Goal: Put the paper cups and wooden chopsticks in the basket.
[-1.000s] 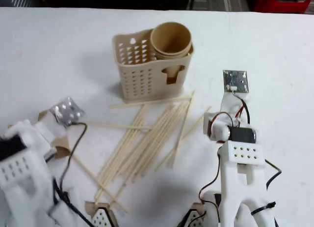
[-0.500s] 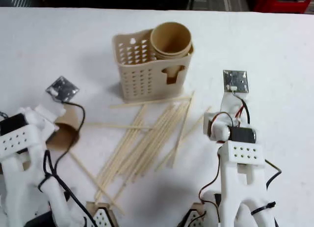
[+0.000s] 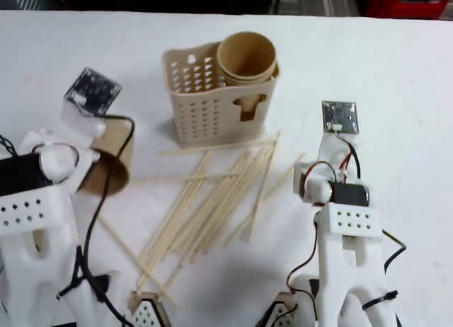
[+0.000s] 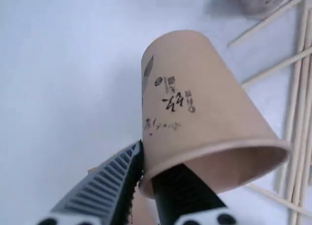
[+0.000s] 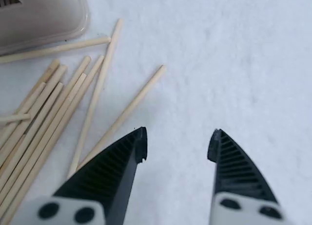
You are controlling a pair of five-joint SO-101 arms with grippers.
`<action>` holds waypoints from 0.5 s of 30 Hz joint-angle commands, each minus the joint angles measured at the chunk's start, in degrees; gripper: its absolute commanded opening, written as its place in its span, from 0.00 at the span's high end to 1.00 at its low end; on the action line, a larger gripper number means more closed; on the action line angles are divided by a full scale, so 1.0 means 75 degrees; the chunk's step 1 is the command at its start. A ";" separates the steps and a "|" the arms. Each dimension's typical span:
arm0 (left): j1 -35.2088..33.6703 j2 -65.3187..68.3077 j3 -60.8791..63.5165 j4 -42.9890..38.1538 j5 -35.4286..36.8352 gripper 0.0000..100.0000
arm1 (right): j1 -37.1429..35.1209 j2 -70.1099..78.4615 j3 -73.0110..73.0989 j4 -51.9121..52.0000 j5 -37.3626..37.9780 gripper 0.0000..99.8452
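Note:
My left gripper (image 4: 146, 169) is shut on the rim of a brown paper cup (image 4: 204, 118), one finger inside it and one outside. In the high view this cup (image 3: 112, 165) hangs tilted at the left, mouth toward the table's front, left of the beige perforated basket (image 3: 212, 111). Stacked paper cups (image 3: 246, 56) stand in the basket's right end. Several wooden chopsticks (image 3: 212, 199) lie fanned out on the table in front of the basket. My right gripper (image 5: 178, 137) is open over bare table, just beside the outermost chopsticks (image 5: 124, 113).
The white table (image 3: 396, 79) has free room to the right of and behind the basket. The basket's corner (image 5: 44, 15) lies beyond the right gripper. Both arm bases stand at the table's front edge.
The left arm has carried the paper cup up and away from the front edge, closer to the basket. The right arm has stayed still.

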 commanded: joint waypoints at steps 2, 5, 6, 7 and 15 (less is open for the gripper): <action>0.1412 -0.0018 -0.2004 0.0785 0.1254 0.98 | 0.0029 -0.0205 -0.0047 -0.0100 0.0000 0.79; 0.1963 0.0838 -0.3024 0.1114 0.1782 0.98 | 0.0029 -0.0205 -0.0047 -0.0100 0.0000 0.79; 0.2057 0.1213 -0.3446 0.1207 0.1946 0.98 | 0.0029 -0.0205 -0.0047 -0.0100 0.0000 0.79; 0.2139 0.1612 -0.3903 0.1301 0.2098 0.98 | 0.0029 -0.0205 -0.0047 -0.0100 0.0000 0.79; 0.3030 0.4343 -0.7959 0.1887 0.2872 0.98 | 0.0029 -0.0205 -0.0047 -0.0100 0.0000 0.79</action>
